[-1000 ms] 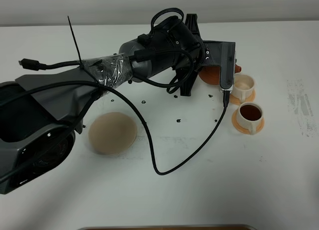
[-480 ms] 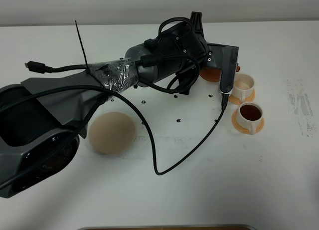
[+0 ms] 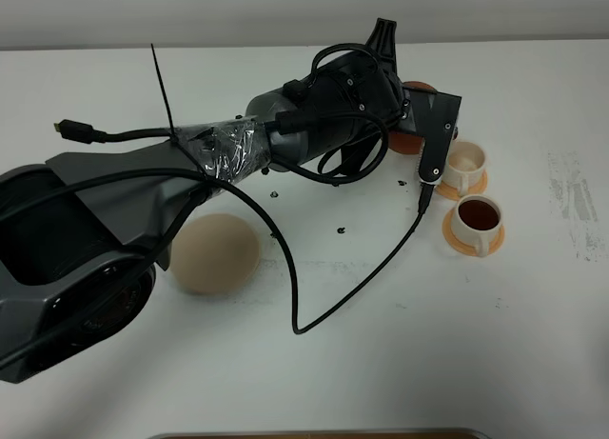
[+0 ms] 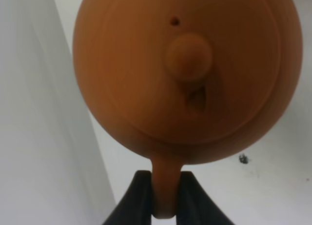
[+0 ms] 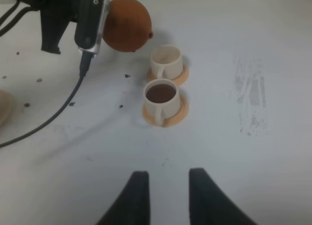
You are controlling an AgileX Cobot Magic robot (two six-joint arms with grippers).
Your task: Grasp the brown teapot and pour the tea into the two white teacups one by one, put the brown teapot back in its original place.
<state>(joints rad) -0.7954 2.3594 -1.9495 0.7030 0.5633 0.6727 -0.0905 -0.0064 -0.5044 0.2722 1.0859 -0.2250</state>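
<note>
The left arm is reaching out, jaws hidden under the wrist housing (slivers of the brown teapot are peeking out there). Just beyond the jaws, two white teacups are sitting on orange saucers, the farther one holding dark tea. The beige coaster is lying well behind.
</note>
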